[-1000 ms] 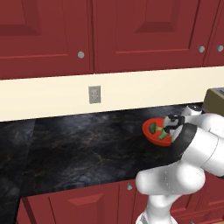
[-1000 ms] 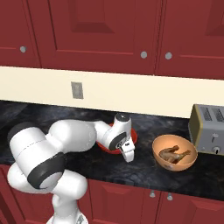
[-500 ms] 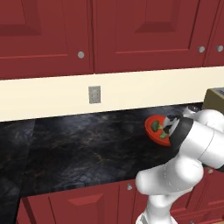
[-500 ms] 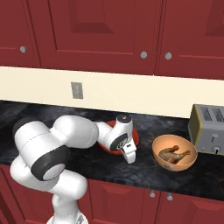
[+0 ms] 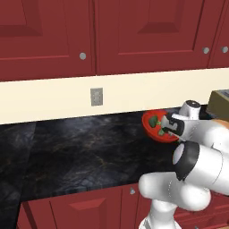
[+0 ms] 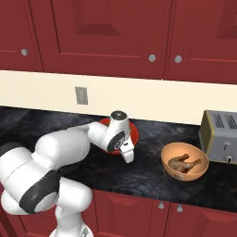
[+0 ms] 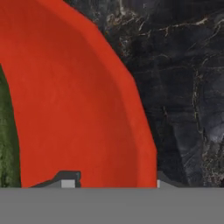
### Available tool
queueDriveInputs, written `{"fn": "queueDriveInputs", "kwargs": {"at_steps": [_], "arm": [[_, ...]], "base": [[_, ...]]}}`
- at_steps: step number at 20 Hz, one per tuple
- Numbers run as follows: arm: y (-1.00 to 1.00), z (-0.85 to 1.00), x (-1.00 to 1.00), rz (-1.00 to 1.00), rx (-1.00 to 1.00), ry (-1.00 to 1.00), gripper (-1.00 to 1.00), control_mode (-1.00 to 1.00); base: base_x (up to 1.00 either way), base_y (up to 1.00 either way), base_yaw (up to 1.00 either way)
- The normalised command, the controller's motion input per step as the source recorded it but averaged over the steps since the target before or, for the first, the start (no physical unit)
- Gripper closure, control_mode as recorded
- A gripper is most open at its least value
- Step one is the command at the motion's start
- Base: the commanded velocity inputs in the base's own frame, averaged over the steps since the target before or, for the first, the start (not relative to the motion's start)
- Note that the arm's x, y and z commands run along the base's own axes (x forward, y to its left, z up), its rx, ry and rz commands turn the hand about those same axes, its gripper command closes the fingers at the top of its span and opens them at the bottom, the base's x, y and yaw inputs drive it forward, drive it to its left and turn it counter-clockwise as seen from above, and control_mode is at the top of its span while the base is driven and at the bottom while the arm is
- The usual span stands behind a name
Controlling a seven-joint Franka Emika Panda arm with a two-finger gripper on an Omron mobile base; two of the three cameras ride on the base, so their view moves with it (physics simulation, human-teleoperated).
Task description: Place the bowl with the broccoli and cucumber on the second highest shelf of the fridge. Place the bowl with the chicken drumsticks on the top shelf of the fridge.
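Red bowl wall sits between the pincer's point(image 7: 111, 180) tips, which straddle and appear clamped on the bowl with the broccoli and cucumber point(image 5: 157, 125), held tilted above the black marble table point(image 5: 80, 152). Further tilt could spill the vegetables. Nearby: the bowl with the chicken drumsticks point(image 6: 184, 161), toaster point(image 6: 220, 137), maroon cabinets point(image 6: 102, 32).

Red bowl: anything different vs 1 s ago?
The red bowl has risen off the black counter and tilted, held by the gripper, whose fingertips straddle its rim, one inside, one outside. The arm's elbow has shifted in both base views. The green vegetables are still inside. The orange bowl of drumsticks, the toaster and the base have stayed put.
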Motion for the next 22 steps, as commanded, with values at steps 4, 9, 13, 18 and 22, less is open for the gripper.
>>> {"fn": "queueDriveInputs", "kwargs": {"at_steps": [4, 9, 13, 18, 22], "arm": [[0.86, 1.0, -0.4, 0.01, -0.16, -0.19, 1.0, -1.0], [0.78, 1.0, -0.88, 0.06, -0.07, -0.05, 1.0, -1.0], [0.37, 1.0, -0.64, 0.19, 0.01, 0.1, 1.0, -1.0], [0.22, 0.4, -0.72, 0.19, 0.0, 0.08, 1.0, -1.0], [0.0, 0.0, -0.33, 0.0, 0.0, 0.0, 1.0, -1.0]], "base": [[0.0, 0.0, 0.0], [0.0, 0.0, 0.0], [0.0, 0.0, 0.0], [0.0, 0.0, 0.0], [0.0, 0.0, 0.0]]}}
